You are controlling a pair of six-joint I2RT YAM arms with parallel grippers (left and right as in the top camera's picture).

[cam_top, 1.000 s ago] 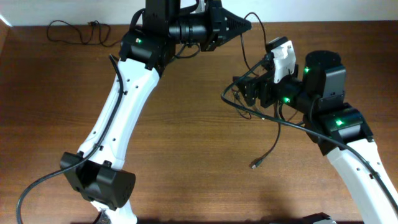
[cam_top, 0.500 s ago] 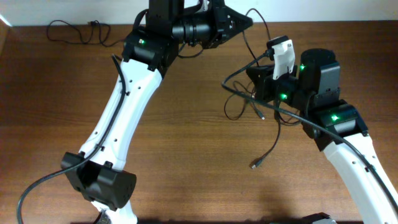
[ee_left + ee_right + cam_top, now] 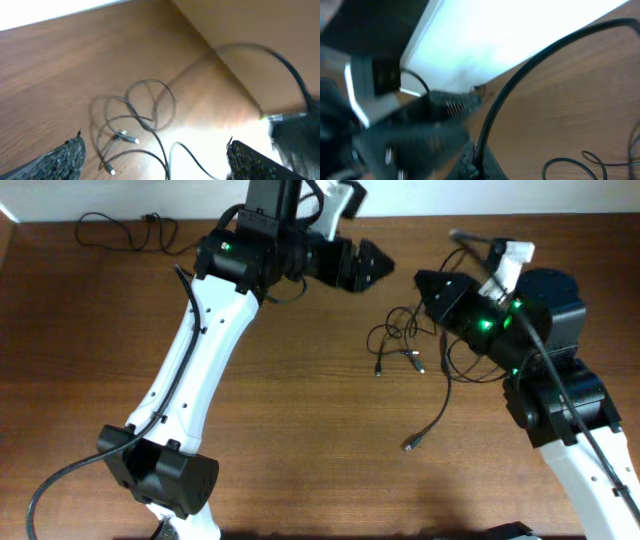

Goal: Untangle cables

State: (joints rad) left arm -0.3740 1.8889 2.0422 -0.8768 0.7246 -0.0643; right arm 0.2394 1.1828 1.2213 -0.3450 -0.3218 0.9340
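Observation:
A loose tangle of thin black cables lies on the wooden table between my two arms, with two plug ends pointing down and down-right. One strand trails down to a plug. My left gripper hangs open up-left of the tangle, holding nothing. From the left wrist the cable loops lie below my left gripper, between its fingers. My right gripper is just right of the tangle. In the blurred right wrist view, my right gripper is shut on a black cable that arcs up and right.
Another thin black cable lies apart at the table's far left corner. The table's back edge meets a white wall close behind both grippers. The right arm's thicker base cable runs along that arm.
My left gripper opened, let go of the cable and swung down. My right gripper shut on a cable and moved right. The tangle dropped lower onto the table.

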